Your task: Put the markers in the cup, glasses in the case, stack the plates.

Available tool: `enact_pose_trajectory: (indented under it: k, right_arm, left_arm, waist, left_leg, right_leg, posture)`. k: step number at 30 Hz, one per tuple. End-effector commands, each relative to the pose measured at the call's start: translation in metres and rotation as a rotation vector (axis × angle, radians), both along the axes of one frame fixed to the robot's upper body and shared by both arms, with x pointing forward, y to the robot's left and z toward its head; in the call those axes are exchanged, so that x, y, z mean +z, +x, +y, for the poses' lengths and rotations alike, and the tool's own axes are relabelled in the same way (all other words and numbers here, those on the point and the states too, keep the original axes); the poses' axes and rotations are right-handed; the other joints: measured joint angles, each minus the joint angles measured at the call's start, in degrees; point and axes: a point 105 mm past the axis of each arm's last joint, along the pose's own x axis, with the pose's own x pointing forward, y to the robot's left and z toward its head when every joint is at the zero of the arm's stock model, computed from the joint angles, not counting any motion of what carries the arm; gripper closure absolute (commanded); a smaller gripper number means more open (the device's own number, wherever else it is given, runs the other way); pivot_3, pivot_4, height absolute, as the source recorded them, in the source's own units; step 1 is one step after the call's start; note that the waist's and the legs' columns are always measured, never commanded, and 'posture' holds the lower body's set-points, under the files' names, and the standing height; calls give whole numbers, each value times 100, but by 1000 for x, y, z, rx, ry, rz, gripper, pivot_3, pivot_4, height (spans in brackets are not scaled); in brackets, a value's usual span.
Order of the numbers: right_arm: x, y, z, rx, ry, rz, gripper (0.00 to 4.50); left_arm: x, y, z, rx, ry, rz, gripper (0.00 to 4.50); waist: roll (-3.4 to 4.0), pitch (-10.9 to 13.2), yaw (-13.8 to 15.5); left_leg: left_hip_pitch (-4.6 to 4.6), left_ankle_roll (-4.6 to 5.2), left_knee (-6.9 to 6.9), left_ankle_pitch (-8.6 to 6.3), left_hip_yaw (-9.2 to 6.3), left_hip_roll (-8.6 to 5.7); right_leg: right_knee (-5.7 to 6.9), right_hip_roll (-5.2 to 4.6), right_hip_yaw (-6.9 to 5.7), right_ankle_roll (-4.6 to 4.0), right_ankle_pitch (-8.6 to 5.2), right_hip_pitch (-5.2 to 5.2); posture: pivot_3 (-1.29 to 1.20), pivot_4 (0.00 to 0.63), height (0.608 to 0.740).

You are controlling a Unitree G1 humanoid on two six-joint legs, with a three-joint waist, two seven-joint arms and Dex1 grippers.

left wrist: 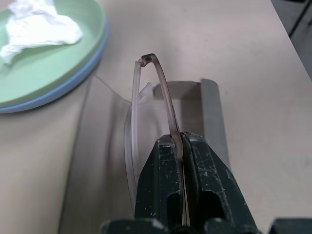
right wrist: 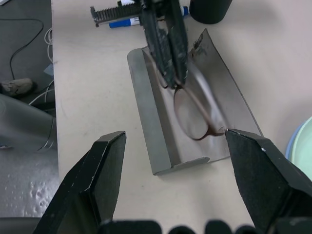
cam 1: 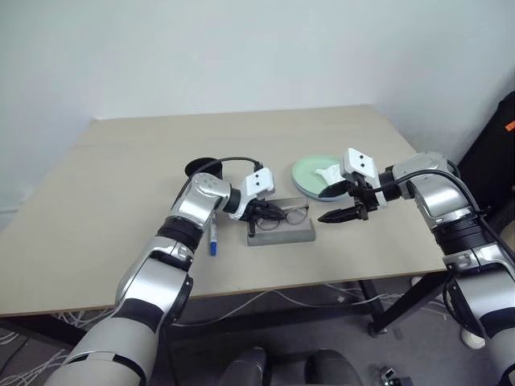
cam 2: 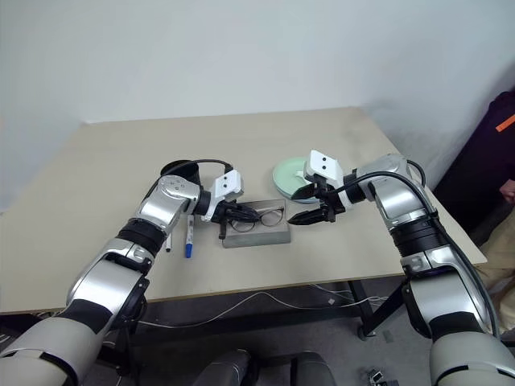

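Left eye view: left tool [cam 1: 256, 213], clamped on the glasses [cam 1: 291, 215], holds them over the case [cam 1: 282, 231], long axes parallel; right tool [cam 1: 348, 214] gapes empty at 3 o'clock.

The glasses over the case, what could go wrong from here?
1. The left gripper pinches the glasses by one thin part of the frame, so they could twist or slip before settling in the case.
2. The open right gripper hovers close to the case's far end and could bump the lenses.
3. The blue-capped marker lies beside the left arm and could get swept.
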Motion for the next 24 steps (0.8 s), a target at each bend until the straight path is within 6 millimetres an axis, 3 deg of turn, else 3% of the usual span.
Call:
enact_pose_trajectory:
  k: [1,9,24]
  right_arm:
    - [19,2,5,18,22,-69,958]
    - [19,1,7,23,23,-70,958]
    - [16,1,6,20,18,-66,958]
  left_arm:
    - [4,-1,3,-23,7,-13,4488]
    - [-8,-12,7,-52,26,49,4488]
    - [7,-34,5,-92,-61,269,4488]
  waist:
    - [0,0,1]
    - [-1,-1,2]
    - [-1,-1,-3]
  left_leg:
    - [0,0,0,0,0,0]
    - [0,1,2,1,-1,0]
    - [1,1,2,1,-2,0]
  right_leg:
    - [0,0,0,0,0,-1]
    - [0,0,-1,1,0,1]
    - [0,2,0,1,0,1]
  posture:
    - [0,0,740]
    - [0,0,740]
    - [0,0,740]
